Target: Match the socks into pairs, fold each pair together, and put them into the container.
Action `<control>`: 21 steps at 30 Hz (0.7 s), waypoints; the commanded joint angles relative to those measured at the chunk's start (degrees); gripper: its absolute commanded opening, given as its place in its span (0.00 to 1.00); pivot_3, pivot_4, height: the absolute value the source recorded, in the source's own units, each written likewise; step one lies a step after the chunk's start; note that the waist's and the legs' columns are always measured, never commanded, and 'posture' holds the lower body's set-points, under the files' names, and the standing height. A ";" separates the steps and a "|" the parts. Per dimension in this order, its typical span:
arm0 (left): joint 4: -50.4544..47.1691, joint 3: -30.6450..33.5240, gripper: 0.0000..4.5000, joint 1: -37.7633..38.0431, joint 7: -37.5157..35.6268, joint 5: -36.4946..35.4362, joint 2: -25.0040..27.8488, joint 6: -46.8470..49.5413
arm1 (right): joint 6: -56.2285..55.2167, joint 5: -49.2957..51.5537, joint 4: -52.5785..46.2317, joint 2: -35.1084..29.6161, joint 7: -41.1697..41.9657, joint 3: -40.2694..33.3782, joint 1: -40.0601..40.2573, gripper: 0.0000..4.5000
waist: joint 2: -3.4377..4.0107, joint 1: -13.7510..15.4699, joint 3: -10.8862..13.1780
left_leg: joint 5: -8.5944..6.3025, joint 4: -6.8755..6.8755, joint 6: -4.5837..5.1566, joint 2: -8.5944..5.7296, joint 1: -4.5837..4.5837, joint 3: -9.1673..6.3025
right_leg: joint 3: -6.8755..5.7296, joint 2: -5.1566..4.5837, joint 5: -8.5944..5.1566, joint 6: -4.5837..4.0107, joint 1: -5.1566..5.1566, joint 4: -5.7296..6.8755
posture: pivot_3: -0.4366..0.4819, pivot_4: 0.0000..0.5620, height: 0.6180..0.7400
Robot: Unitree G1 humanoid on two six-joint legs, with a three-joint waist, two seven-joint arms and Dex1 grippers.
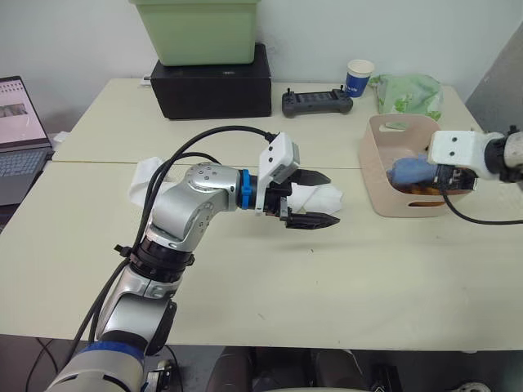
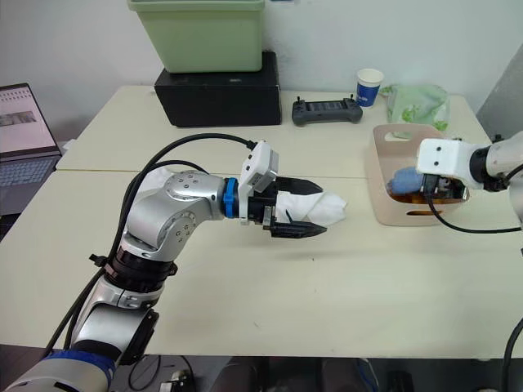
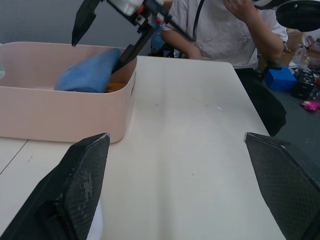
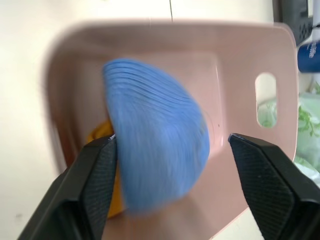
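Right now the cream table [image 1: 270, 286] takes up most of the room, two tops pushed together with a seam running across. At its far edge a big green plastic bin [image 1: 200, 28] sits on top of a black box [image 1: 214, 83], and an open laptop [image 1: 18, 135] stands off at the robot's left.

On the right side of the table is the container [image 1: 384, 184], the pale pink tub, with a folded light blue pair [image 1: 413, 170] lying inside it on top of something mustard-orange [image 3: 116, 86]. The right gripper [image 4: 170, 185] is over the tub with its jaws spread wide; the blue bundle lies between and below the fingers, just beside one of them, and looks to be let go. I cannot tell whether that finger still touches it.

Near the middle, the left gripper [image 1: 315, 198] reaches out level above the table, jaws parted and holding nothing. A white sock [image 1: 323, 198] lies crumpled on the table under and just behind its fingers, and another white sock [image 1: 145, 178] sits farther to the robot's left, partly hidden by the arm.

Behind the tub are a pale green patterned bag [image 1: 409, 94], a black handheld controller [image 1: 316, 102] and a blue paper cup [image 1: 359, 77]. In the left wrist view a person [image 3: 225, 30] in a white shirt is seated past the table's end.
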 commanded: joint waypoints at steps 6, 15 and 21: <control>-1.86 2.51 1.00 0.35 -0.53 0.24 3.37 -2.00 | 7.30 6.10 -12.31 -4.10 -2.85 -13.07 6.20 0.79 | 0.01 -0.03 0.00 | 0.00 0.02 0.01 0.00 -0.02 -0.02 | -0.02 -0.01 0.00 0.00 -0.01 0.03 | 0.48 0.27 0.88; 1.24 11.30 1.00 10.21 2.67 3.89 10.89 -12.19 | 28.35 19.86 -40.66 10.19 -17.16 -29.64 18.47 0.79 | 0.03 -0.10 -0.02 | 0.00 0.05 0.01 0.06 -0.02 -0.12 | -0.11 0.04 0.00 -0.01 0.00 0.13 | 0.48 0.27 0.88; 2.55 21.27 1.00 24.38 10.40 7.16 13.14 -21.66 | 32.18 19.55 -53.46 31.19 -35.04 -18.28 26.26 0.79 | 0.07 -0.29 -0.04 | -0.01 -0.05 0.01 0.07 0.10 -0.11 | -0.03 0.04 0.00 -0.01 -0.05 0.21 | 0.48 0.27 0.88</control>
